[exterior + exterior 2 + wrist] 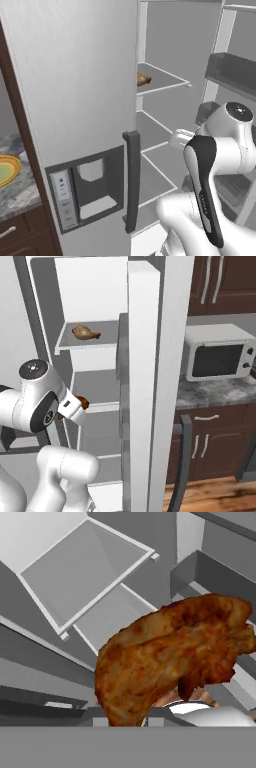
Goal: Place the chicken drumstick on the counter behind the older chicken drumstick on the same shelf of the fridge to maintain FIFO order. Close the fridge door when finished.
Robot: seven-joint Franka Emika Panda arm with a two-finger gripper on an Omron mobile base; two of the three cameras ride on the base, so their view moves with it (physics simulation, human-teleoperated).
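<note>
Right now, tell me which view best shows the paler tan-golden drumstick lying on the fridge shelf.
The right base view: the paler tan-golden drumstick lies whole on its shelf. The left base view shows just its end past the door edge.

The fridge [90,286] stands open, its white-grey interior facing the arm. The older chicken drumstick [85,332] lies on an upper shelf [67,345], pale and golden. Lower down, the chicken drumstick [84,403] peeks dark brown past the white wrist. Right of the fridge, a microwave [218,352] sits on the counter [215,392].
</note>
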